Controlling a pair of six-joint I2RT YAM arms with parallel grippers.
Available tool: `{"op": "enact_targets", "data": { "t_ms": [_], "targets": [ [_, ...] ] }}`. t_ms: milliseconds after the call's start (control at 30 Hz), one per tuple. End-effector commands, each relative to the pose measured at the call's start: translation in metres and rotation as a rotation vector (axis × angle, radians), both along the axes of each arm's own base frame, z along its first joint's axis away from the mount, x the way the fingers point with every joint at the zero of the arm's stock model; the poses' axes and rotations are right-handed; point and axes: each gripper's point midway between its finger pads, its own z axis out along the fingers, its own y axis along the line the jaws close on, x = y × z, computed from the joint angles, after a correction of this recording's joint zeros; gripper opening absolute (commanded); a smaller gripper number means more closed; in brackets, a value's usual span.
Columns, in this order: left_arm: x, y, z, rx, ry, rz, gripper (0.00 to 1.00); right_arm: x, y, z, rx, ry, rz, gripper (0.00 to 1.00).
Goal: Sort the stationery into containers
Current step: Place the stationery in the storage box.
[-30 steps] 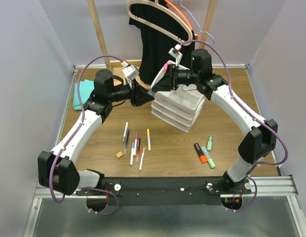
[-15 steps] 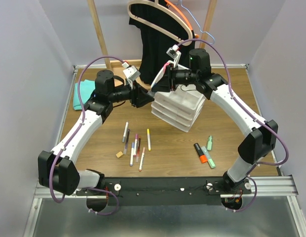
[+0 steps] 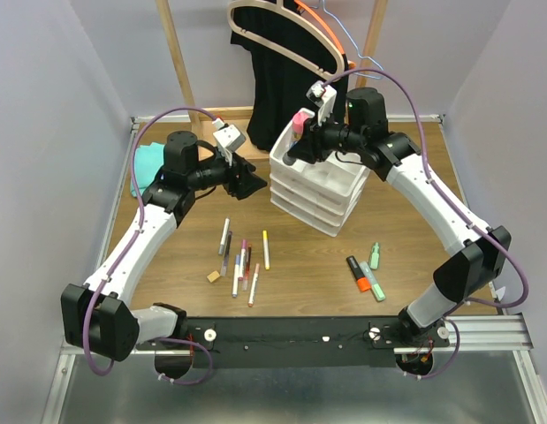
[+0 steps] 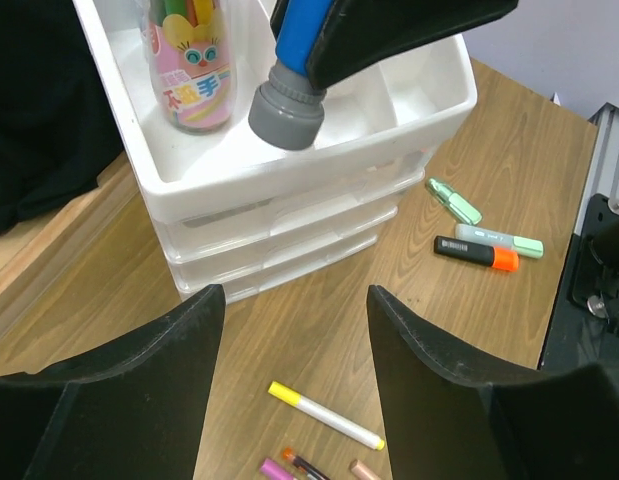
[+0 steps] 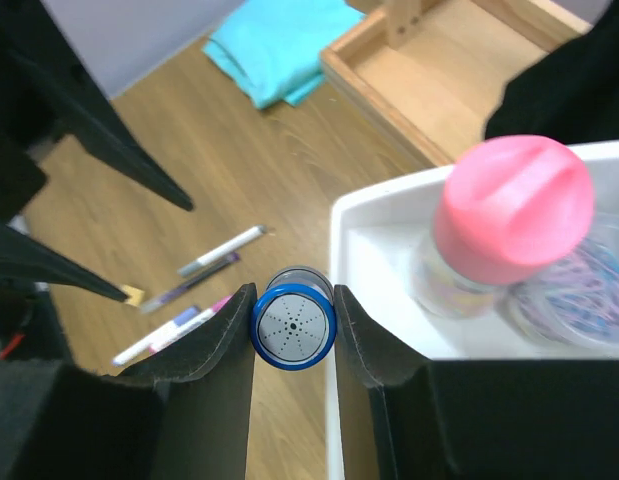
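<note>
Wooden tabletop (image 3: 308, 265); white plastic three-drawer organiser (image 3: 308, 212). Your left gripper (image 4: 294, 310): withdrawn to its 9 o'clock, jaws wide, empty. Right gripper (image 5: 294, 335): clamps small blue-capped tube (image 4: 287, 112) over organiser's 11 o'clock corner; handover judged complete, deposit pending.

organiser (image 4: 289, 215): white, three drawers, divided tray on top, 12 o'clock
bottle (image 4: 192, 75): clear, pink label, upright in the tray's 11 o'clock compartment
blue tube (image 4: 289, 100): grey end down, over the tray, held by right gripper (image 4: 319, 45)
highlighters (image 4: 476, 255): two green, one orange, 3 o'clock
yellow-tipped marker (image 4: 324, 415): 6 o'clock
left gripper (image 4: 294, 390): jaws wide apart
</note>
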Motion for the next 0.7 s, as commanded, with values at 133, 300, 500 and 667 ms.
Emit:
{"op": "enact_targets", "data": {
  "t_ms": [133, 300, 500, 667],
  "targets": [
    [-0.001, 0.009, -0.005, 0.017, -0.014, 0.032, 0.68, 0.024, -0.016, -0.012, -0.163, -0.114, -0.109, 0.01],
    [-0.003, 0.01, -0.009, 0.016, -0.008, 0.033, 0.68, 0.033, -0.013, -0.018, -0.198, -0.13, -0.131, 0.01],
    [-0.004, 0.013, -0.01, 0.016, -0.007, 0.041, 0.68, 0.034, -0.01, -0.03, -0.243, -0.128, -0.136, 0.01],
    [-0.004, 0.014, -0.011, 0.012, -0.009, 0.045, 0.68, 0.034, -0.009, -0.038, -0.283, -0.142, -0.14, 0.01]
  ]
}}
